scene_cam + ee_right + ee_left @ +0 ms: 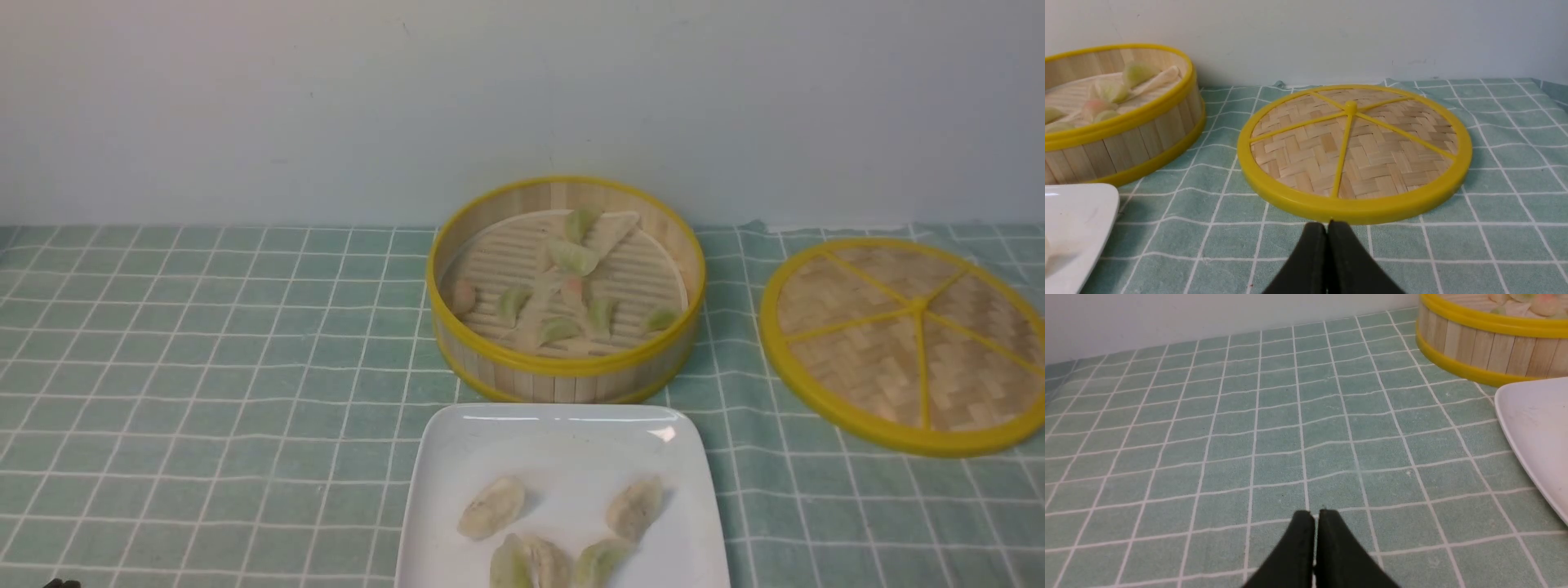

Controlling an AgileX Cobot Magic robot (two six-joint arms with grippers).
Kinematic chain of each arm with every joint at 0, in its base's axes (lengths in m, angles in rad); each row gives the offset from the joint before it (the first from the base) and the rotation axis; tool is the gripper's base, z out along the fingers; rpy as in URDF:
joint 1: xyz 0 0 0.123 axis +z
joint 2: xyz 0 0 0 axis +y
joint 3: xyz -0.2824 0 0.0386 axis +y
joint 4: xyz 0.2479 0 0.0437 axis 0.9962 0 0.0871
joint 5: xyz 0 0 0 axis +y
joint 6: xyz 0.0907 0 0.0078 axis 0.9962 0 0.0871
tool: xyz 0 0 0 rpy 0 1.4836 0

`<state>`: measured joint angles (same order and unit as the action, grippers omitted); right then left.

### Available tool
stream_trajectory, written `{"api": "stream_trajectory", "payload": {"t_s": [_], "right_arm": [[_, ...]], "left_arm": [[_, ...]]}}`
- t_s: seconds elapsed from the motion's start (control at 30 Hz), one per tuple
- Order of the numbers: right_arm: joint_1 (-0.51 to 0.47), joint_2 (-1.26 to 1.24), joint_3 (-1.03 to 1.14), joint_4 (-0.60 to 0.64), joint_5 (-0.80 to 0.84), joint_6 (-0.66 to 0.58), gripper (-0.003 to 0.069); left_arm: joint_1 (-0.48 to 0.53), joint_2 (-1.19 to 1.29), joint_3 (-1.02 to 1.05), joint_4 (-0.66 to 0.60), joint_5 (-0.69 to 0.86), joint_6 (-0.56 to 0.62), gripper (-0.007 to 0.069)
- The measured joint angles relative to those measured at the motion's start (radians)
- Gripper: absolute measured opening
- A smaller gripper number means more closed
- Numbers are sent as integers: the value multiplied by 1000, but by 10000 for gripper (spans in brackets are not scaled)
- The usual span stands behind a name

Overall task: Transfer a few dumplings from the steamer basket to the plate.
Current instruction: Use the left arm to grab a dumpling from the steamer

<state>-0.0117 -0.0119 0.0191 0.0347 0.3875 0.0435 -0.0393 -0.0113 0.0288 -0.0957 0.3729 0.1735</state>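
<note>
The steamer basket [563, 369] stands at the middle back of the table with several dumplings [573, 257] lying on its ribbed liner. The white square plate [563, 437] sits just in front of it and holds several dumplings [492, 507]. Neither gripper reaches the dishes in the front view. My left gripper [1314, 514] is shut and empty over bare cloth, left of the plate [1535, 424] and basket [1486, 347]. My right gripper [1327, 223] is shut and empty just before the lid's rim; the basket [1126, 139] and plate [1073, 220] lie to its left.
The flat woven lid [906, 343] with yellow rim and spokes lies on the cloth right of the basket; it lies in the middle of the right wrist view [1355, 151]. A green checked cloth [204, 367] covers the table. A pale wall runs along the back.
</note>
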Motion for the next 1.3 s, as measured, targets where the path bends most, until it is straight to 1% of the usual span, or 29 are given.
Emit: {"api": "stream_trajectory", "payload": {"t_s": [0.13,0.2,0.27,0.3,0.33,0.37,0.4,0.43,0.47,0.5,0.53,0.57,0.6,0.63,0.7,0.77,0.8,0.83,0.9,0.93,1.0,1.03,1.07,1.1,1.13,1.17,1.2,1.27,1.3], "right_arm": [[0,0,0,0,0,0,-13],[0,0,0,9,-5,3,-13],[0,0,4,50,-28,23,-13],[0,0,8,162,-79,81,-13],[0,0,8,217,-116,112,-13],[0,0,8,231,-124,120,-13],[0,0,8,354,-199,194,-13],[0,0,8,406,-229,223,-13],[0,0,8,419,-236,231,-13],[0,0,8,521,-292,274,-13],[0,0,8,531,-304,281,-13],[0,0,8,597,-349,293,-13],[0,0,8,606,-354,293,-13],[0,0,8,630,-387,293,-13],[0,0,8,650,-408,293,-13],[0,0,3,692,-453,321,-13],[0,0,-5,692,-448,323,-13],[0,0,-33,674,-425,314,-13],[0,6,-129,590,-323,261,-13],[0,30,-220,516,-245,205,-13],[0,100,-369,419,-55,115,-13],[0,120,-403,402,-35,105,-13],[0,211,-528,351,153,23,-13],[0,262,-601,334,234,-8,-13],[0,288,-615,327,273,-21,-13],[0,381,-704,310,401,-59,-13],[0,435,-760,304,468,-75,-13],[0,583,-862,289,613,-108,-13],[0,637,-899,287,660,-120,-13]], "left_arm": [[0,0,0,5,-7,-1,-6],[0,0,1,-45,-68,-35,-6],[0,0,1,-120,-125,-79,-6],[0,0,1,-204,-187,-123,-6],[0,0,1,-255,-224,-144,-6],[0,0,1,-255,-231,-148,-6],[0,0,1,-336,-298,-174,-6],[0,0,1,-375,-341,-174,-6],[0,0,1,-382,-341,-174,-6],[0,0,1,-442,-443,-184,-6],[0,0,1,-448,-443,-184,-6],[0,0,1,-499,-574,-203,-6],[0,0,1,-499,-587,-206,-6],[0,0,-9,-519,-654,-226,-6],[0,0,-44,-522,-671,-240,-6],[0,11,-160,-485,-625,-252,-6],[0,28,-211,-468,-592,-252,-6],[0,55,-279,-436,-537,-248,-6],[0,156,-411,-371,-394,-246,-6],[0,236,-520,-336,-251,-244,-6],[0,377,-643,-299,-70,-230,-6],[0,393,-672,-297,-24,-224,-6],[0,532,-785,-281,153,-197,-6],[0,638,-846,-276,252,-165,-6],[0,655,-858,-275,270,-159,-6],[0,761,-929,-272,374,-116,-6],[0,847,-972,-270,425,-85,-6],[0,1032,-1046,-266,488,-29,-6],[0,1113,-1088,-271,514,-3,-6]]}}
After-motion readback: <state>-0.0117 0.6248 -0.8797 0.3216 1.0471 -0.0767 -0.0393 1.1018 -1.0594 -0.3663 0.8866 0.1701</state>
